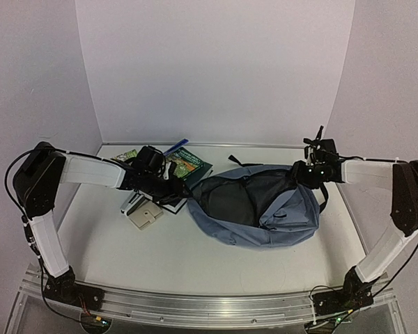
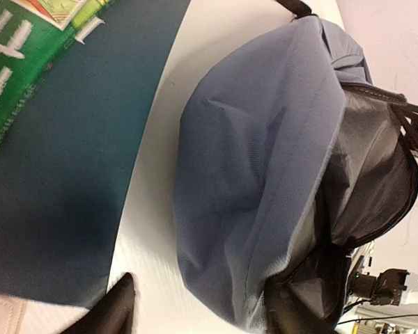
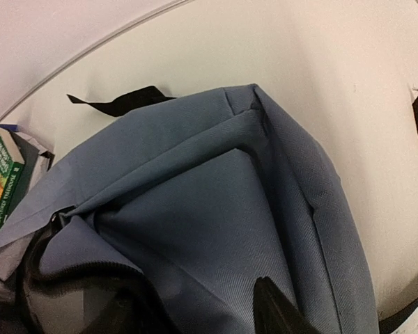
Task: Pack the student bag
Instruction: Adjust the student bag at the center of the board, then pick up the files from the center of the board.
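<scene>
- Backpack (image 1: 254, 209) lies on the table (image 1: 195, 264), right of centre. Its mouth is gaping upward and the dark lining shows. Nothing is visibly packed inside.
- Left gripper (image 1: 174, 186) is at the bag's left end, just beside the rim. In the left wrist view one finger (image 2: 118, 309) is clear at the bottom left, and a dark shape on the far side looks like its mate. The jaws read as parted, with bag fabric lying loose in the gap and nothing clamped.
- Right gripper (image 1: 301, 174) is over the bag's far right rim. The right wrist view shows only one finger (image 3: 275, 309), over grey-blue cloth. The gripper is open, not gripping.
- Loose items sit left of the bag: a green book on top of a larger dark teal book (image 1: 192, 165) just beside the left rim, a blue pen (image 1: 175, 147) behind it, and a small beige case (image 1: 145, 216) nearer the front.
- Step, as a judgement: the bag is opened and ready to load, but no item has been picked up yet.
- Next move probably calls for the left arm to back off the rim and take one of the books, which are the closest items.
- It then has to lift the book over the soft lip without folding the mouth shut.
- The right arm may need to pinch the rim to keep the opening wide.
</scene>
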Controlling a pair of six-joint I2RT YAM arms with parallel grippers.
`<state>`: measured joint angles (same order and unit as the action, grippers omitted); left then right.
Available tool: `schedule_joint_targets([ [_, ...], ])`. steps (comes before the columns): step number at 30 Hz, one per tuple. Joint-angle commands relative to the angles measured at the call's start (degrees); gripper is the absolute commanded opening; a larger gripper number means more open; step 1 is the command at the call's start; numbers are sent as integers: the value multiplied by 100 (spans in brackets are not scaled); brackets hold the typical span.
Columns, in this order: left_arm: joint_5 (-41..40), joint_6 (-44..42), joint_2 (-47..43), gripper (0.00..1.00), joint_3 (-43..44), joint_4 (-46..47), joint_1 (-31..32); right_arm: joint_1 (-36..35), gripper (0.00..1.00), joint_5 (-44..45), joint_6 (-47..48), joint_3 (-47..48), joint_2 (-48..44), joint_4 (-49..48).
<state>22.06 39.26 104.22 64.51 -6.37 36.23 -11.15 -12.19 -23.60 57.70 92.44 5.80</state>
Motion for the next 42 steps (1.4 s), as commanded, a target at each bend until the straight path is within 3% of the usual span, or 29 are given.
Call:
schedule_joint_targets([
  [1,-376,-171,-692,75,107,-293,-46,39,65,-310,71,-89,-425,-132],
  [5,-558,-272,-1052,83,4,-480,-50,35,82,-807,163,-138,-669,-118],
  [13,-1214,-900,-1621,87,203,-1192,-132,35,95,-1339,330,-189,-1144,-42],
  [19,-2443,-1899,-1443,87,1096,-2166,-218,41,96,-1554,400,-193,-1356,-22],
  [25,-3756,-3175,-710,87,2123,-2552,-268,34,96,-1631,397,-275,-1489,2],
  [33,-4104,-4237,632,88,3199,-2633,-412,29,96,-1635,373,-344,-1701,139],
  [42,-4506,-4639,1703,85,4014,-2706,-469,22,96,-1628,341,-431,-1870,252],
])
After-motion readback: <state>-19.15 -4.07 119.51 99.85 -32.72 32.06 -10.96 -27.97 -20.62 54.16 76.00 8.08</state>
